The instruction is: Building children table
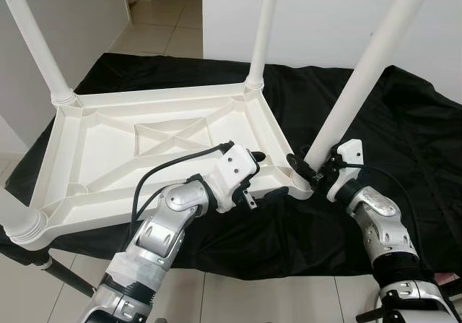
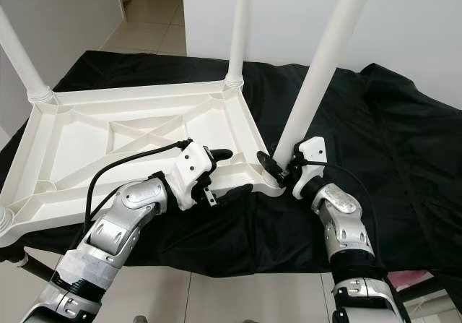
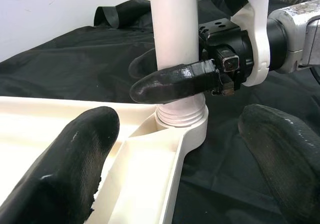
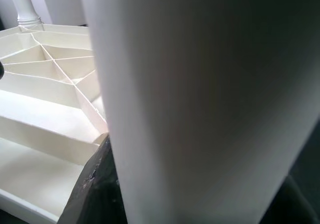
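A white plastic children's table (image 1: 108, 157) lies upside down on a black cloth, its ribbed underside up. Its near right leg (image 1: 368, 70) leans up from the corner socket (image 3: 182, 119). My right gripper (image 1: 307, 168) is shut on that leg just above the socket; one of its fingers (image 3: 170, 83) crosses the front of the leg, and the leg (image 4: 200, 83) is pressed close in the right wrist view. My left gripper (image 1: 263, 175) is open and straddles the table's near rim beside that corner, one finger (image 3: 65, 169) over the inside, the other outside over the cloth.
Three more legs stand in the other corners: back right (image 1: 263, 27), back left (image 1: 36, 41), near left (image 1: 18, 218). The black cloth (image 1: 404, 135) spreads wide to the right. Tiled floor (image 1: 159, 27) and a white wall (image 1: 332, 12) lie behind.
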Controlling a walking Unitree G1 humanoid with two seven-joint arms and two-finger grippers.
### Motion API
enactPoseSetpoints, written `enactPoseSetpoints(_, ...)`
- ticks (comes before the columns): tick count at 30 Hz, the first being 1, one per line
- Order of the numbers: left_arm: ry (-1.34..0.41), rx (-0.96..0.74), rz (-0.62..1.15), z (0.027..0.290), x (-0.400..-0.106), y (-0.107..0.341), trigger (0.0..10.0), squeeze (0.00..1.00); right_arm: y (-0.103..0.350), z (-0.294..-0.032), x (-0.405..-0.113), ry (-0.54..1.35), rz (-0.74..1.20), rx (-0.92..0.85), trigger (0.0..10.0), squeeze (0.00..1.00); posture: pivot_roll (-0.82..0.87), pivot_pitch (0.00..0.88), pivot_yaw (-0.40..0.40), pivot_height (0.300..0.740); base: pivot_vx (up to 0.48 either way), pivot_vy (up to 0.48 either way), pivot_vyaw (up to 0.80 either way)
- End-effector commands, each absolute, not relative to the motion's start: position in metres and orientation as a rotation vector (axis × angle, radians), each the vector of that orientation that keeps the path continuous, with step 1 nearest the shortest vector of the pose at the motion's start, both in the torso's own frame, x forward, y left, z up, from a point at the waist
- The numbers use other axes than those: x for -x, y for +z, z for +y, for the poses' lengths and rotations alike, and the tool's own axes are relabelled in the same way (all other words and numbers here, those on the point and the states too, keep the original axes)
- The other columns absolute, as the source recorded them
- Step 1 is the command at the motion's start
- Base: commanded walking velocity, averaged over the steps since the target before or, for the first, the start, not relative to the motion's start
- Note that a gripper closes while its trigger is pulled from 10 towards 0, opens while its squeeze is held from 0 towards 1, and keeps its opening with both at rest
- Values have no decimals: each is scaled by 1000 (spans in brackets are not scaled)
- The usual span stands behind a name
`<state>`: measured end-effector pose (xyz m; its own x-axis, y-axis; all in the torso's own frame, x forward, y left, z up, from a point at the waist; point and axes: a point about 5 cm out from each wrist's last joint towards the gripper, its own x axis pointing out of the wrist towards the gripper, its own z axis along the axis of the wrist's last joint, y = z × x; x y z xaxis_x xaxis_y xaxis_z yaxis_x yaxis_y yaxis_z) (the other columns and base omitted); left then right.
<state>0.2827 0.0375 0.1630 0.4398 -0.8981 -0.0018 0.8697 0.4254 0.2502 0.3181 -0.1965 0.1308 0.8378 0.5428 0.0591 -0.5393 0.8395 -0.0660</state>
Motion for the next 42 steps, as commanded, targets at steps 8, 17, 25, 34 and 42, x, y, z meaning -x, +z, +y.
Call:
enactPoseSetpoints(8, -1111, -239, -129, 36, -279, 161, 10000, 0, 124, -188, -318, 354, -53, -4, 10000, 0, -12, 0, -40, 740, 0, 0, 0)
enactPoseSetpoints(17, -1113, -233, -124, 35, -277, 159, 10000, 0, 127, -172, -311, 160, -57, -96, 10000, 0, -7, 0, -45, 740, 0, 0, 0)
enactPoseSetpoints(25, -1113, -237, -118, 37, -276, 158, 10000, 0, 123, -169, -300, -182, -69, -140, 10000, 0, -8, 0, -47, 740, 0, 0, 0)
enactPoseSetpoints(34, -1114, -234, -115, 37, -276, 157, 10000, 0, 123, -149, -298, -331, -63, -183, 10000, 0, -13, 0, -39, 740, 0, 0, 0)
enactPoseSetpoints(42, -1121, -236, -117, 36, -276, 157, 10000, 0, 129, -147, -296, -237, -93, -210, 10000, 1000, -16, 0, -41, 740, 0, 0, 0)
